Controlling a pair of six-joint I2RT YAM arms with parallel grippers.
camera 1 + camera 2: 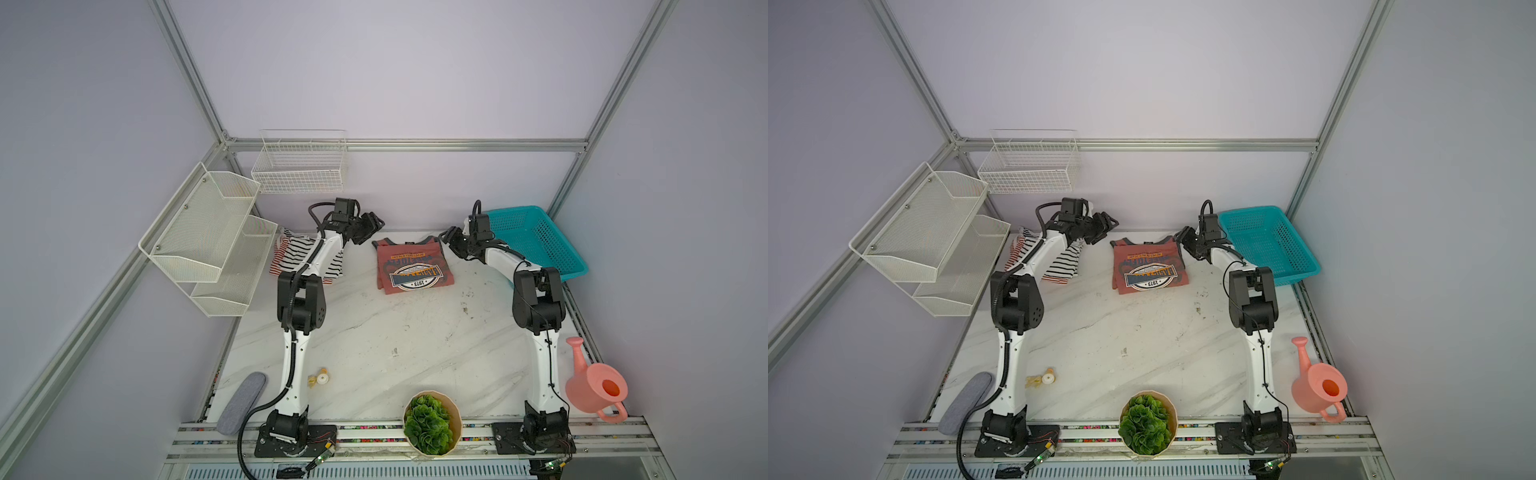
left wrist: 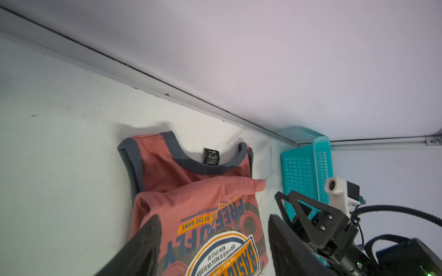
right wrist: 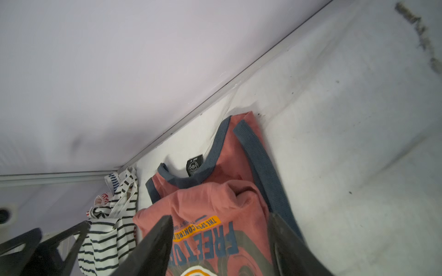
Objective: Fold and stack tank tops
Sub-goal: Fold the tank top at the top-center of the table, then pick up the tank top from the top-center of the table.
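Note:
A dusty-red tank top [image 1: 413,266] [image 1: 1148,266] with an oval badge lies folded at the back middle of the table, its lower half doubled up over the chest. Both wrist views look down on it [image 2: 203,191] [image 3: 215,203]. My left gripper [image 1: 372,226] [image 2: 214,218] hovers open off its back left corner. Off the back right corner my right gripper [image 1: 449,239] [image 3: 220,216] is also open. Neither holds cloth. A black-and-white striped tank top [image 1: 299,255] [image 3: 112,229] lies rumpled over a red-and-white striped one [image 1: 277,266] at the back left, partly hidden by my left arm.
A teal plastic basket [image 1: 536,241] stands at the back right, behind my right arm. White mesh shelves [image 1: 208,237] and a wire basket [image 1: 299,166] hang at the back left. A pink watering can [image 1: 594,386], a potted plant [image 1: 430,424] and a grey pad [image 1: 243,401] line the front.

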